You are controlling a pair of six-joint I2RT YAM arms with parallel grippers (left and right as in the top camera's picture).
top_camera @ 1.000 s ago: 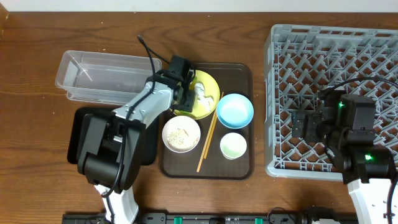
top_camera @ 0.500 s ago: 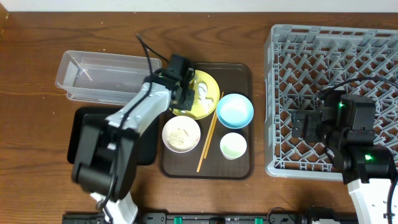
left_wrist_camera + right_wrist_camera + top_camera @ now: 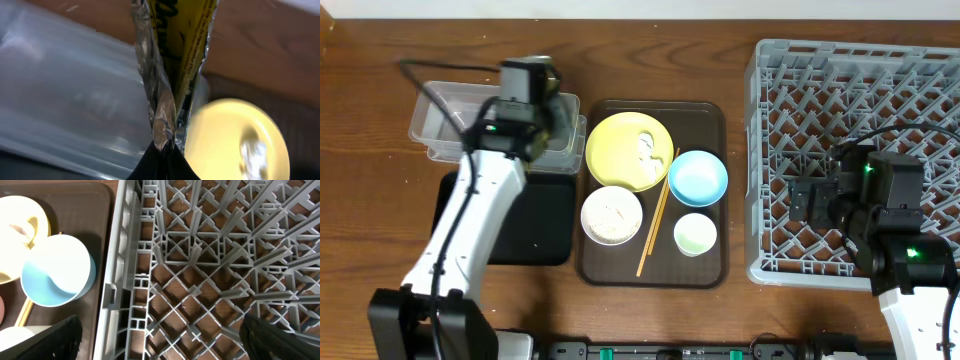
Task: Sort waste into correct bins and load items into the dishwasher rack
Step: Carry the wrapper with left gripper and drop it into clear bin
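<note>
My left gripper (image 3: 552,112) hangs over the right end of the clear tub (image 3: 460,115), shut on the snack wrapper (image 3: 172,60), whose foil sticks out from the closed fingertips (image 3: 165,150). The yellow plate (image 3: 629,150) carries the crumpled tissue (image 3: 643,152). Beside it are the blue bowl (image 3: 697,177), the white bowl (image 3: 612,214) with rice grains, the green cup (image 3: 695,235) and the chopsticks (image 3: 655,222). The black tray (image 3: 545,225) lies below the tub. My right gripper (image 3: 807,200) is open and holds nothing, above the left side of the grey rack (image 3: 790,80).
The dishes sit on a dark brown serving tray (image 3: 710,115) between the bins and the rack. In the right wrist view the rack's left wall (image 3: 117,280) separates the lattice floor from the blue bowl (image 3: 55,272).
The left gripper closed on the wrapper at the yellow plate, lifted it and swung left to above the clear tub. The right arm has not moved.
</note>
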